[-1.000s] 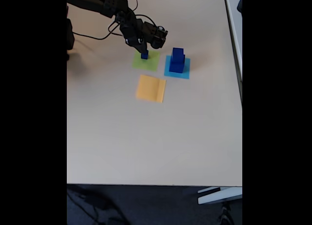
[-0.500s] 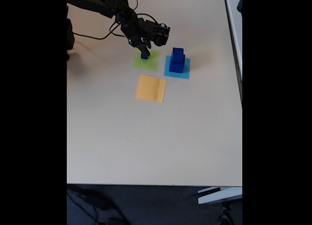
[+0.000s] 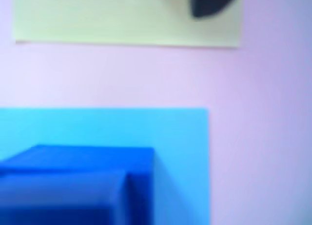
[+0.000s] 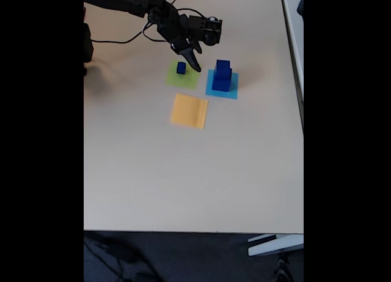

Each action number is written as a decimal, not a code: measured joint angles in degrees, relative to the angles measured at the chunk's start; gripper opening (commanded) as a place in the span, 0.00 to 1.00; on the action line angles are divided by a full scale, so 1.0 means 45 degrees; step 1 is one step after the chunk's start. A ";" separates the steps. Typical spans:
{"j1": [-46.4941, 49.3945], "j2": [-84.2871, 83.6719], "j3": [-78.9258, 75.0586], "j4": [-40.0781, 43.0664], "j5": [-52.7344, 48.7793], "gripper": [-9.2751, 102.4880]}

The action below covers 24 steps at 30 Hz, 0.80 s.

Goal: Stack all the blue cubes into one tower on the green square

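Small blue cube (image 4: 181,67) on green sq (image 4: 183,77), just left of tool (image 4: 194,64)

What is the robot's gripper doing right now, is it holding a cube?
Gripper: holding nothing; it hangs above the green square, beside the small blue cube resting there. It is open; whether it is still moving cannot be told.

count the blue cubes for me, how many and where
3 that can be made out: a small cube alone on the green square, and two stacked cubes on the cyan square. The stack is too blurred to rule out another.
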 measured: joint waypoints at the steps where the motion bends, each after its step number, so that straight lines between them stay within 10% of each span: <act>1: 0.0059 0.0000 -0.0098 0.0000 -0.0117 0.36; 24: 0.1035 -0.2441 -0.3457 0.0215 -0.1016 0.43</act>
